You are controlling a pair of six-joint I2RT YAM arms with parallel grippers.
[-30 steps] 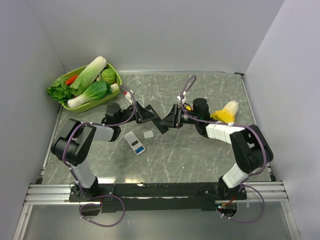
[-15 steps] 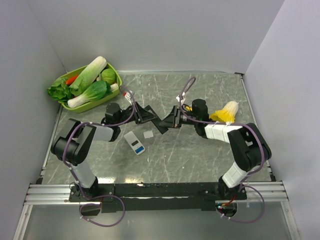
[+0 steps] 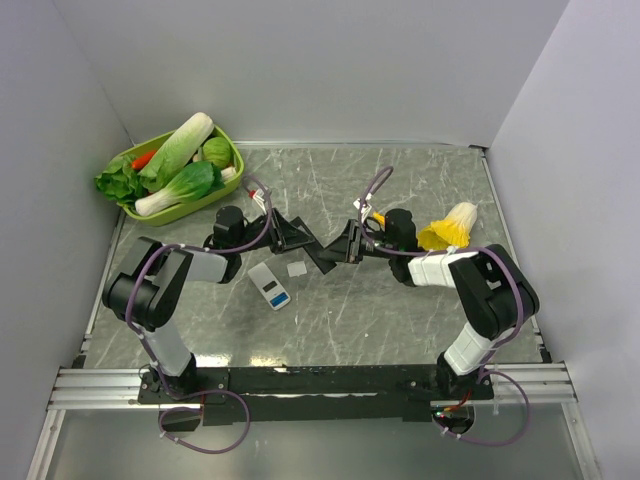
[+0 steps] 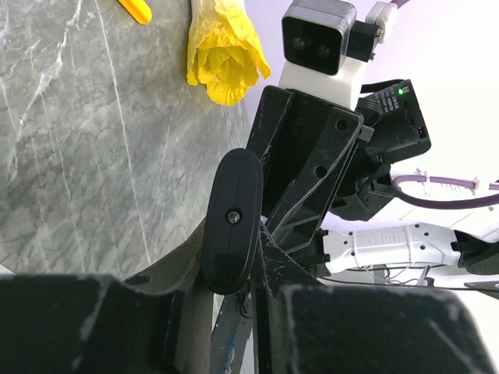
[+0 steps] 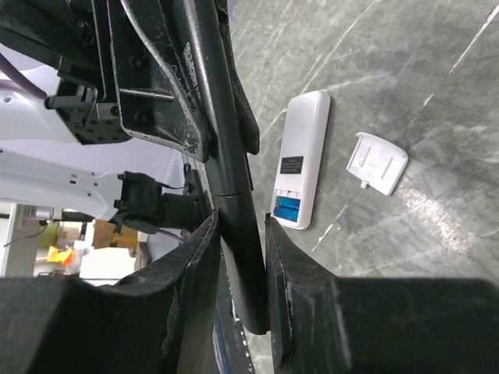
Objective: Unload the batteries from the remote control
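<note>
At the middle of the marble table (image 3: 400, 320), the left gripper (image 3: 303, 246) and the right gripper (image 3: 335, 252) each clamp one end of a black remote (image 5: 232, 179). Near-left of them lies a white remote (image 5: 302, 156), with its white cover (image 5: 378, 162) beside it and a blue battery (image 5: 287, 209) in its open bay. A slim yellow tool handle lies left of the cabbage (image 3: 452, 225).

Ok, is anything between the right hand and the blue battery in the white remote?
Only the black remote clamped in the right hand itself. The blue battery lies bare in the open white remote, its cover off beside it.
</note>
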